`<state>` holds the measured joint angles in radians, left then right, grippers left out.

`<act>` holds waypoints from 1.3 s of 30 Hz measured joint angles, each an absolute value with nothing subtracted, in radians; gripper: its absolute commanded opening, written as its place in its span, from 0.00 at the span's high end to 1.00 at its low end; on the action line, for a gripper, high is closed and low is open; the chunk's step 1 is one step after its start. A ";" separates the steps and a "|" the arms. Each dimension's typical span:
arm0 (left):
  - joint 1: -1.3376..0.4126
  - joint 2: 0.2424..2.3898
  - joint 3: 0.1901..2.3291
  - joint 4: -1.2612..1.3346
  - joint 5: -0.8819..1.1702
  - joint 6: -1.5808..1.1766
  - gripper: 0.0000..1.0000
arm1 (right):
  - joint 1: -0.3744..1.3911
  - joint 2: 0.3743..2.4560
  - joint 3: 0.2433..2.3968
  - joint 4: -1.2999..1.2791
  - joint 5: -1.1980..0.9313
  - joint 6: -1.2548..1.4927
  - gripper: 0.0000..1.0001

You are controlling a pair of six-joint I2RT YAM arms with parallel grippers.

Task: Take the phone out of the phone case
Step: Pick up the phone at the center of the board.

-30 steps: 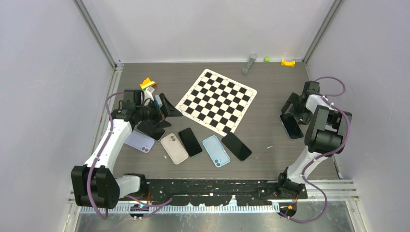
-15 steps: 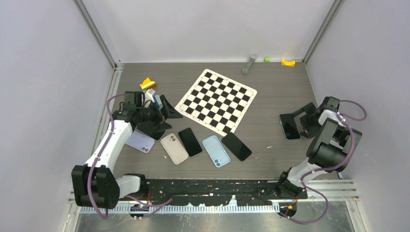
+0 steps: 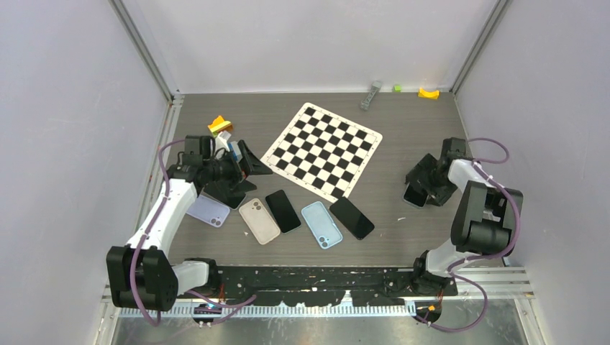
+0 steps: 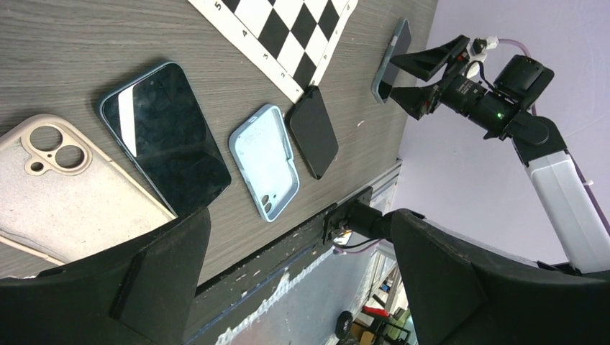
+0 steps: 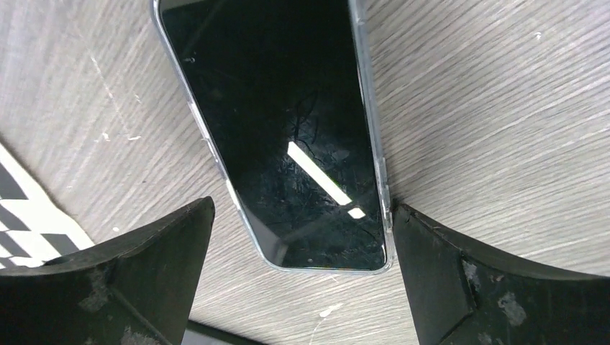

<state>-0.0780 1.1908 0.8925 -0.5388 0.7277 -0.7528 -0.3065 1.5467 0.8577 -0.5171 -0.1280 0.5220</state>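
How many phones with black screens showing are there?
4: one phone between beige case and blue case; second phone right of those; cased phone at right gripper; another phone partly under left gripper. Others may be hidden.

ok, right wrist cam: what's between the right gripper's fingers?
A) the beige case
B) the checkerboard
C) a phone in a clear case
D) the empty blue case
C: the right wrist view shows a dark-screened phone in a clear case lying on the wood between the fingers of the right gripper. The blue case and beige case lie in the row mid-table.
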 measured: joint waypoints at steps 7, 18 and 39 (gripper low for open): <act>-0.078 1.171 0.886 -0.535 0.727 -0.753 0.00 | -0.181 1.642 0.954 -0.619 0.058 0.492 0.00; -0.078 1.166 0.886 -0.542 0.719 -0.748 0.00 | -0.131 1.708 1.023 -0.682 0.122 0.479 0.46; -0.083 1.191 0.823 -0.410 0.756 -0.857 0.01 | -0.102 1.330 0.810 -0.566 -0.283 0.638 0.62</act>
